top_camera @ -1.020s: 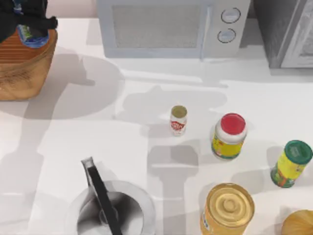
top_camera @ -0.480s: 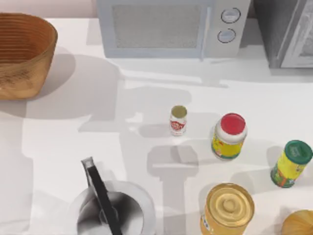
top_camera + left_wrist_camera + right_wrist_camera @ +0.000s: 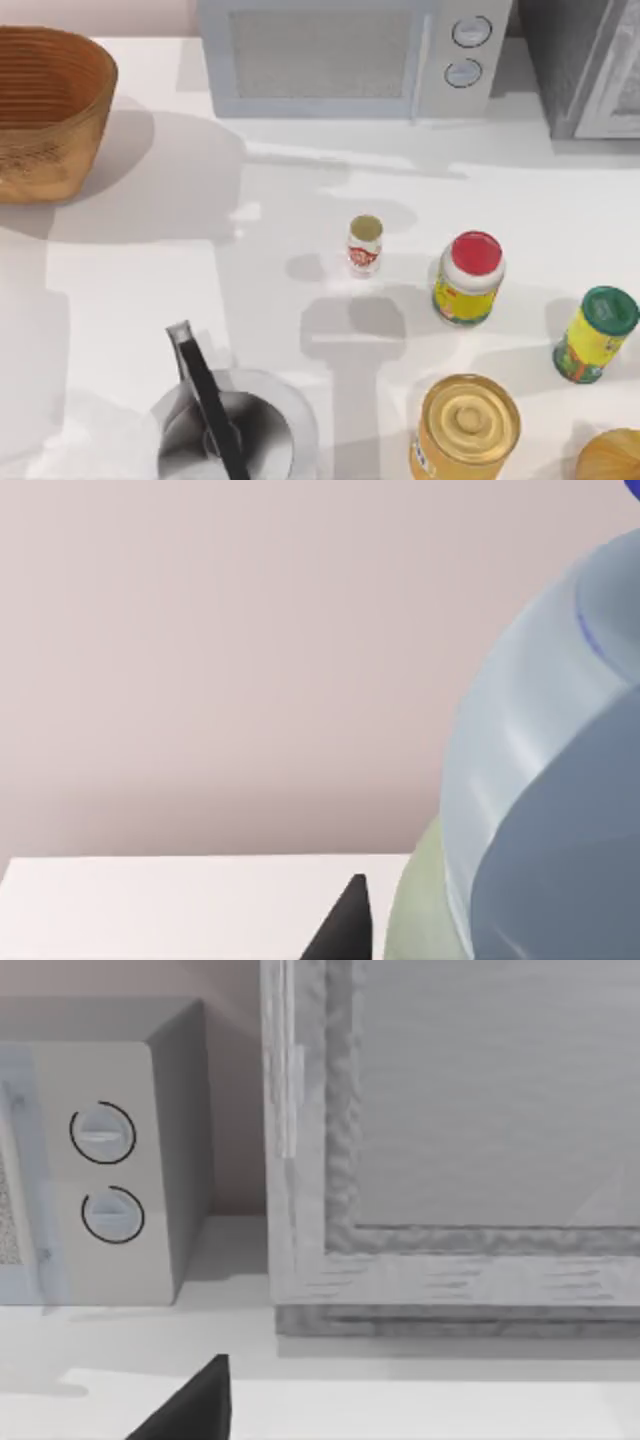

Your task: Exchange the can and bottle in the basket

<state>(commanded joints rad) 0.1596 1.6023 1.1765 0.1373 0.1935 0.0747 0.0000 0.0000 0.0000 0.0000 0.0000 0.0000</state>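
Our left hand (image 3: 350, 928) is closed on the bottle (image 3: 545, 800). The clear body, with a bit of blue at its upper edge, sits close before the left wrist camera, and one dark finger (image 3: 345, 925) shows beside it, with a plain wall and a strip of tabletop (image 3: 180, 905) behind. A second ago this hand and the bottle were over the basket (image 3: 50, 140) at the top view's far left. They have since risen out of that view, and the basket's ribbed inside now lies bare, as it did half a second ago. The arm's shadow on the tabletop has also thinned and shifted.

Our right hand (image 3: 190, 1408) faces the microwave (image 3: 110, 1160) and the grey cabinet (image 3: 450, 1160) at the back. We cannot tell how far it is open.

The can (image 3: 365, 246) has not moved. It stands upright in the middle of the tabletop, well apart from the basket. The red-capped jar (image 3: 468, 278) stands near it on the right, with the green-capped bottle (image 3: 596, 335) farther right. The gold-lidded tin (image 3: 465, 425) stands nearer the front edge, and a round yellowish thing (image 3: 610, 458) sits in the front right corner. A metal pot (image 3: 225, 430) with a dark handle sits at the front, left of the can, on the side toward the basket.
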